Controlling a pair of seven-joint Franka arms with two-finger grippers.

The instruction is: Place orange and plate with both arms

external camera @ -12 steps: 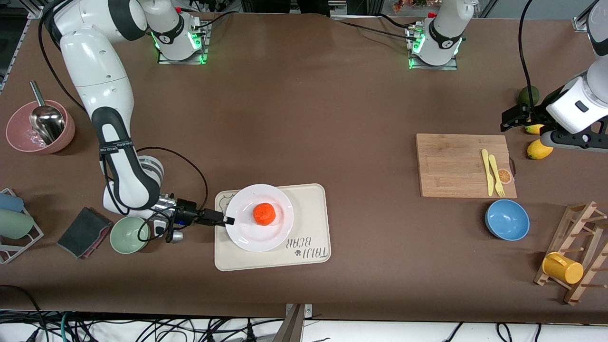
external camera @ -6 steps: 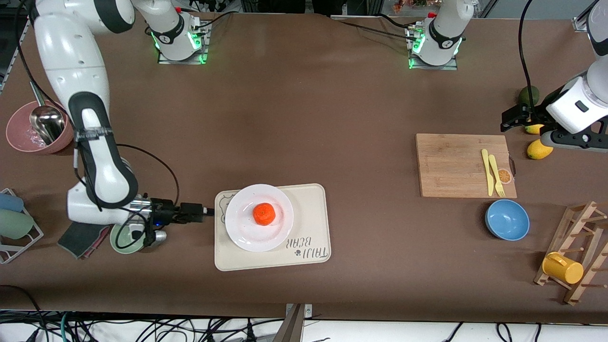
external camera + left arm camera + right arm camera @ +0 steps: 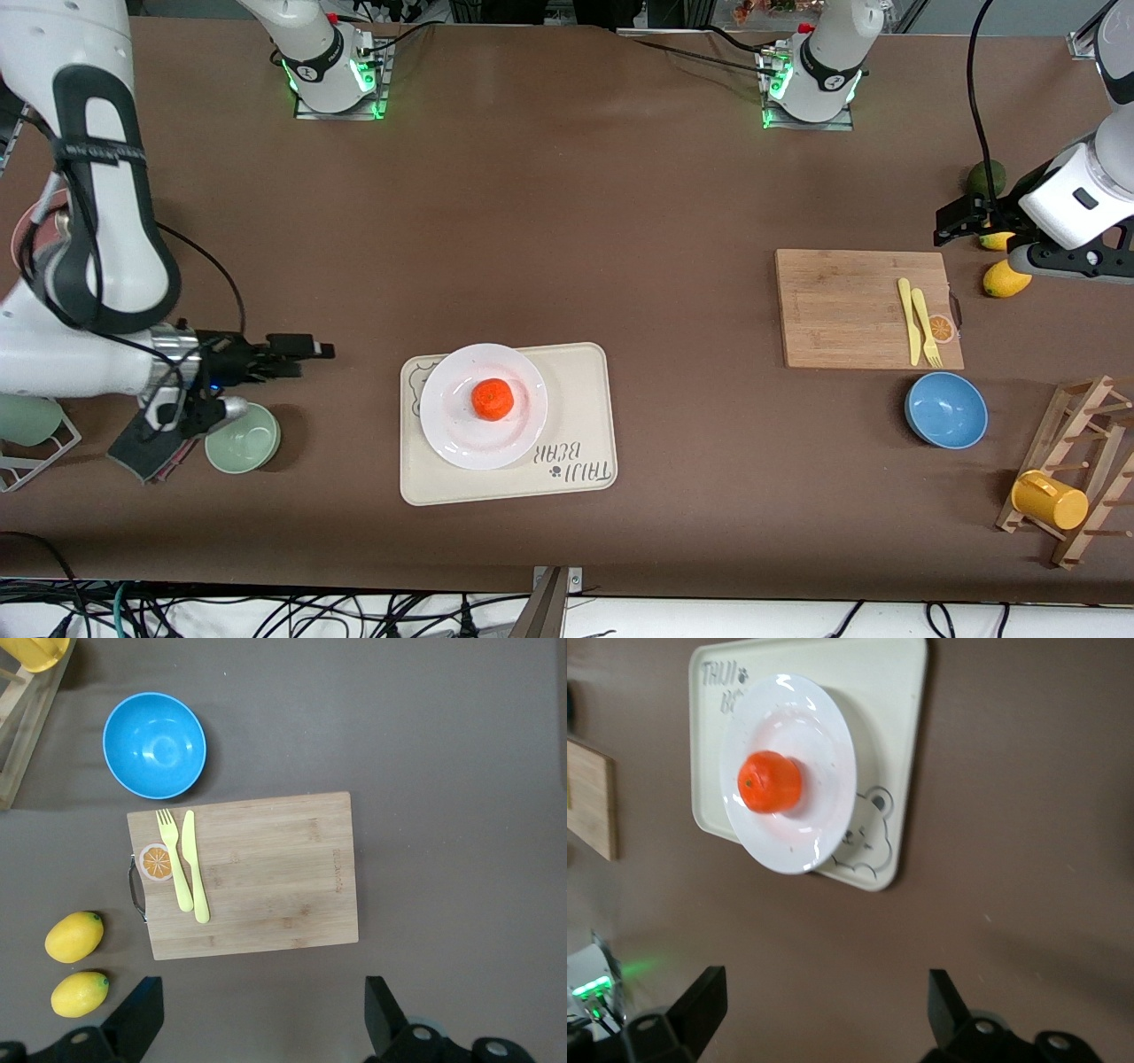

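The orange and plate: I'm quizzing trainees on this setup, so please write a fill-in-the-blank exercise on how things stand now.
1. The orange sits on the white ____.
2. The plate rests on the cream ____.
3. The yellow fork and knife lie on the wooden ____.
4. The right gripper, over bare table beside the tray, and the left gripper, waiting near the lemons, both have their jaws ____.

Missing words: plate; tray; cutting board; open

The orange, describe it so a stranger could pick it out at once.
Find the cream tray printed with a bear, near the table's front edge. A white plate rests on it, and the orange sits on that plate: small, round, orange-red, unlike the yellow lemons by the cutting board.
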